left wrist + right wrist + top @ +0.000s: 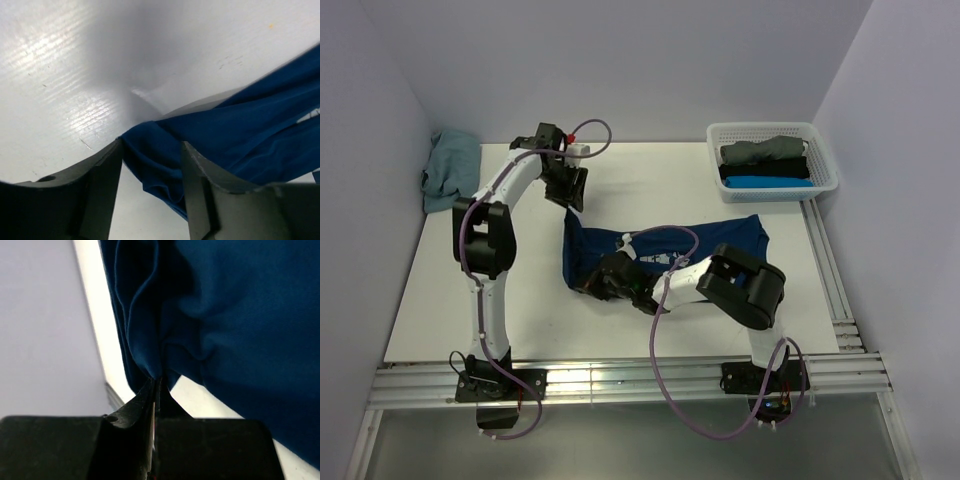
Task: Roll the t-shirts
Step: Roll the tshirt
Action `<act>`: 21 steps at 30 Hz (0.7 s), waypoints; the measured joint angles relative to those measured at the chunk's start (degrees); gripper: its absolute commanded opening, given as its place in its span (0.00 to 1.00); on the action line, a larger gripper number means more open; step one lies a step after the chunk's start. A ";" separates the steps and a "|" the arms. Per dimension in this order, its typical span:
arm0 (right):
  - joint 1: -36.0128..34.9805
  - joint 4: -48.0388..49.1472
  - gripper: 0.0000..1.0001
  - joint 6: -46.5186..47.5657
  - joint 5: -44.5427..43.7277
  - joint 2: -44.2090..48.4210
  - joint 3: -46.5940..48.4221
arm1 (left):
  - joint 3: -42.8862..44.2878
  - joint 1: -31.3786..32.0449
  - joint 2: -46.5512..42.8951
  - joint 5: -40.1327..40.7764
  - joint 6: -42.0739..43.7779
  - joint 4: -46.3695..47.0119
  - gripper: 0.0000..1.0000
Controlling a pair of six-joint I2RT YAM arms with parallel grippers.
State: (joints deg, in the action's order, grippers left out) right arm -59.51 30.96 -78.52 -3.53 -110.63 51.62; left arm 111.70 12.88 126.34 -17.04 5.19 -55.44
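Navy t-shirt – white mark; teal cloth; white lattice basket.

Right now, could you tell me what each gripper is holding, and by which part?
The right gripper pinches a bunched edge fold of the navy t-shirt. The left gripper has the shirt's corner between open fingers, not clamped.

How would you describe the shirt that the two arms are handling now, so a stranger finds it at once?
Look at the middle of the white table, between the two arms. The dark navy shirt lies spread there, alone. The other shirts sit folded in the white basket or bunched at the far left corner.
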 measured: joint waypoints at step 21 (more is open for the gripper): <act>1.31 13.18 0.00 -7.98 -0.48 0.00 -8.31 | -2.43 -8.48 -4.17 -9.53 3.23 -1.18 0.52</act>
State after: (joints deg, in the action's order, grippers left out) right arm -58.19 44.14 -86.50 -4.01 -110.63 43.31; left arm 109.27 4.40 122.17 -26.57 8.43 -56.62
